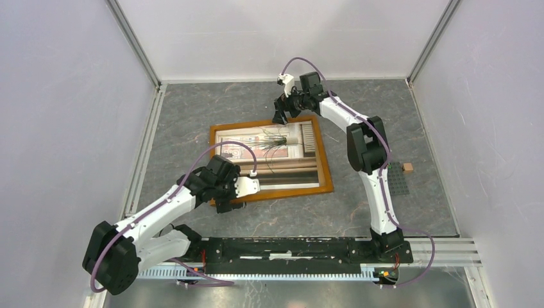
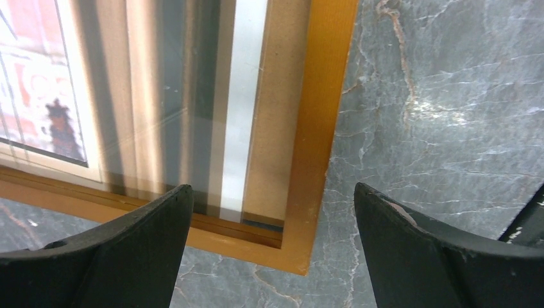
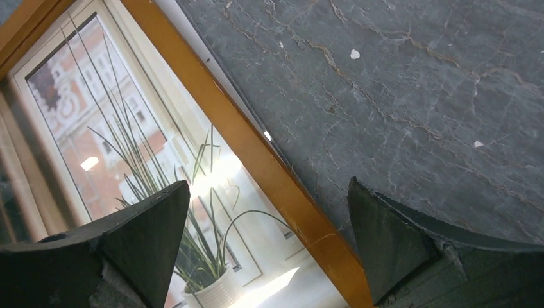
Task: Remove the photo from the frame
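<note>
Wood and shiny glass is what this job is about. The frame [image 1: 325, 156] lies flat on the grey counter [image 1: 385, 115], in the middle, with the picture side up. The photo [image 1: 289, 151] is inside it, behind the clear front, so none of the job looks done yet.

The frame looks stiff and hard, so I think it will not bend when lifted. It is much bigger than either tool, so it may tip if held by one edge only. The front shines like glass. That means it may be slippery and could crack if it is dropped or squeezed. The best place to hold it seems to be the thin wooden rim, at a corner or along a side, not the shiny middle. The photo looks like thin paper. It should be light, and it would bend or tear easily, so it needs a soft pinch at its edge. I think it has to come out from the back, which is face down and not in view.

The long side of the frame runs left to right across the counter, turned just a little. In the right wrist view the green leaves run along the far rim, so the photo seems to lie sideways.

The left tool [image 2: 272, 192] is wide open and holds nothing. It hangs over the near left corner of the frame. The right tool [image 3: 269, 186] is wide open too, holding nothing, above the far rim.
</note>
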You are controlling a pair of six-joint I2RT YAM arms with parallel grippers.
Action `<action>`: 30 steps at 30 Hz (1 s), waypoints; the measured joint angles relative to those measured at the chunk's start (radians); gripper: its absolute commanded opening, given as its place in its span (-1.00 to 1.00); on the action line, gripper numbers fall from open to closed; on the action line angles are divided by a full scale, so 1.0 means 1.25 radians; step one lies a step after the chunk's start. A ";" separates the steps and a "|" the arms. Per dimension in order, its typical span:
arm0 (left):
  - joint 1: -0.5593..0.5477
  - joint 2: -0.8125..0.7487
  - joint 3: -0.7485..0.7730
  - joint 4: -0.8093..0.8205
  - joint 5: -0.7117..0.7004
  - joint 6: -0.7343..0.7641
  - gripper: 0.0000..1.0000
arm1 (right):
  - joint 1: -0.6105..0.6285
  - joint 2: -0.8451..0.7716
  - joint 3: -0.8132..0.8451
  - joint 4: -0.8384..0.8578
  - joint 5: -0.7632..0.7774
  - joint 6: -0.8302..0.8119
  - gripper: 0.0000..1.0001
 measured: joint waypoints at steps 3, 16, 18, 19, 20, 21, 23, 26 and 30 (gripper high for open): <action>-0.008 0.001 0.000 0.013 -0.015 0.014 1.00 | -0.002 0.019 0.000 0.018 -0.002 0.016 0.96; -0.047 0.048 -0.065 0.140 -0.120 0.037 1.00 | -0.048 0.055 -0.037 0.045 -0.097 0.042 0.96; -0.048 0.054 -0.066 0.157 -0.136 0.038 1.00 | -0.057 0.048 -0.049 0.038 -0.108 0.031 0.96; -0.048 0.058 -0.067 0.168 -0.145 0.038 1.00 | -0.062 0.045 -0.053 0.034 -0.111 0.024 0.96; -0.049 0.062 -0.068 0.179 -0.157 0.039 1.00 | -0.068 0.041 -0.061 0.030 -0.115 0.015 0.96; -0.050 0.068 -0.070 0.193 -0.169 0.044 1.00 | -0.072 0.035 -0.068 0.026 -0.117 0.008 0.96; -0.050 0.082 -0.076 0.232 -0.199 0.056 1.00 | -0.085 0.020 -0.091 0.017 -0.123 -0.010 0.97; -0.048 0.105 -0.081 0.292 -0.248 0.071 1.00 | -0.105 -0.002 -0.124 0.003 -0.131 -0.028 0.96; -0.022 0.143 -0.074 0.351 -0.280 0.076 1.00 | -0.129 -0.049 -0.196 -0.011 -0.144 -0.056 0.96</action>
